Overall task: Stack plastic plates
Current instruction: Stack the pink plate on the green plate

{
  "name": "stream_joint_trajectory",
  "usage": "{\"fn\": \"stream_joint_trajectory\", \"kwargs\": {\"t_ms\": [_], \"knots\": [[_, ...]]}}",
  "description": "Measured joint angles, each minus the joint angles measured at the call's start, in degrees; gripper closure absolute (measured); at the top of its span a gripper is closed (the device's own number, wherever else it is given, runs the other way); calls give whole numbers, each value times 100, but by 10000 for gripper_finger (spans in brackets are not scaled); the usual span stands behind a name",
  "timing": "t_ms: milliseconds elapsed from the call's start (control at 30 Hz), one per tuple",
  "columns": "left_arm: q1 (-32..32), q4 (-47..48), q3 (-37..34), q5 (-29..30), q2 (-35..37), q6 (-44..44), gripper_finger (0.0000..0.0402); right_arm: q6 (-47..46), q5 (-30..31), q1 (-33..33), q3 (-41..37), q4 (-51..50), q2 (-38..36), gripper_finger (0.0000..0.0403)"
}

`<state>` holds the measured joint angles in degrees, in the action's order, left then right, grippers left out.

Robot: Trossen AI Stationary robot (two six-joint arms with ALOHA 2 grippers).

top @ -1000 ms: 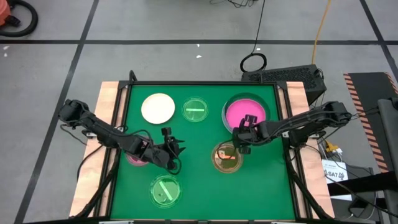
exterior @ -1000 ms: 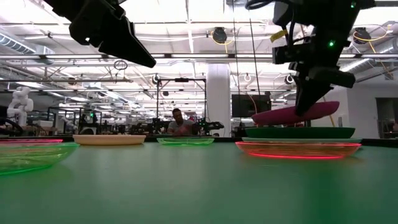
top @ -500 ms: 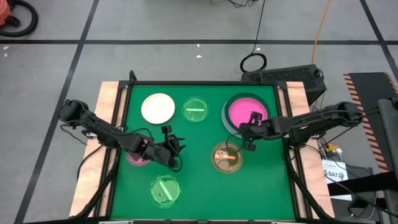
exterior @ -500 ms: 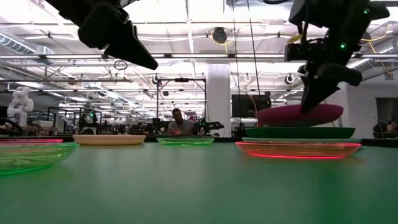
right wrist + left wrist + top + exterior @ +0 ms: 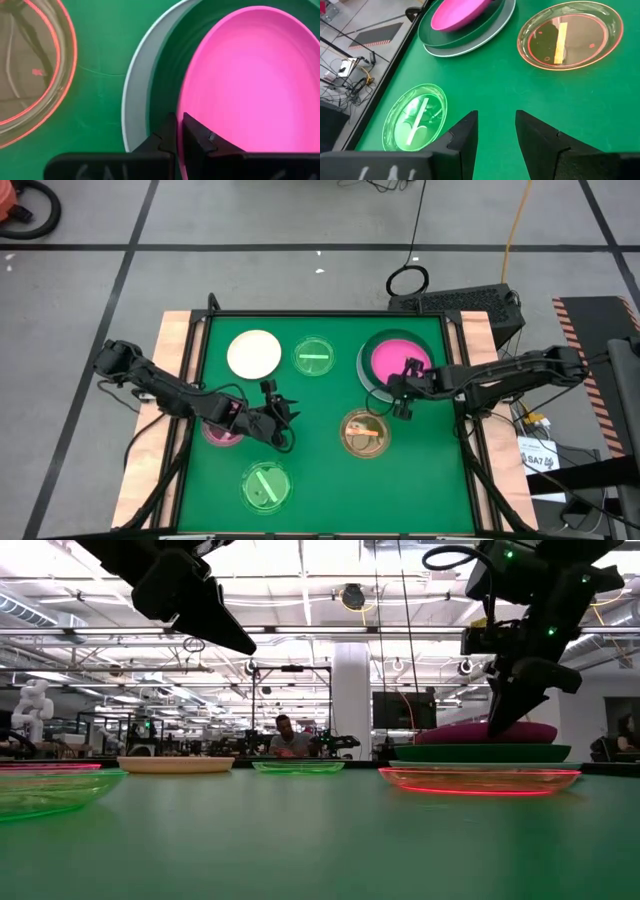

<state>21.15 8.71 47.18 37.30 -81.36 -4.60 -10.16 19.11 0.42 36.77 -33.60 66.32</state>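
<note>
A hot-pink plate (image 5: pixel 396 360) lies tilted in a dark-green plate (image 5: pixel 162 75). The dark-green plate sits in a pale plate (image 5: pixel 134 95) at the table's far right. My right gripper (image 5: pixel 404 392) is shut on the pink plate's near rim. My left gripper (image 5: pixel 283 418) hovers open and empty above the table's middle left (image 5: pixel 496 125). A cream plate (image 5: pixel 254 353), two translucent green dishes (image 5: pixel 314 357) (image 5: pixel 266 485) and an amber dish (image 5: pixel 365 433) lie flat on the mat. A small pink dish (image 5: pixel 220 434) lies partly under my left arm. My right gripper pinches the pink plate's rim (image 5: pixel 186 106) on its near side between the two fingers, one on the inside and one on the outside. The fingers come from above, slanting down. The plate sits tilted in the dark-green plate (image 5: pixel 480 752).
The green mat (image 5: pixel 320 470) has bare room in the middle and at the near right. Wooden strips (image 5: pixel 172 340) border it left and right. Cables and a dark box (image 5: pixel 470 302) lie on the floor beyond the far edge. A person (image 5: pixel 288 737) sits far off in the room.
My right gripper has gone a little toward the table's right and far edges and down, still shut on the pink plate. The plate has come down from above the dark-green plate and now lies in it.
</note>
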Motion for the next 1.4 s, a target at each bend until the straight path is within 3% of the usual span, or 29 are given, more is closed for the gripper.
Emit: {"fn": "stream_joint_trajectory", "kwargs": {"t_ms": [867, 1400], "knots": [[-2, 0, 0, -280, 0, -193, 263, 372, -114, -164, 0, 556, 0, 395], [-2, 0, 0, -282, 0, -175, 263, 200, -94, -341, 0, 297, 51, 394]]}}
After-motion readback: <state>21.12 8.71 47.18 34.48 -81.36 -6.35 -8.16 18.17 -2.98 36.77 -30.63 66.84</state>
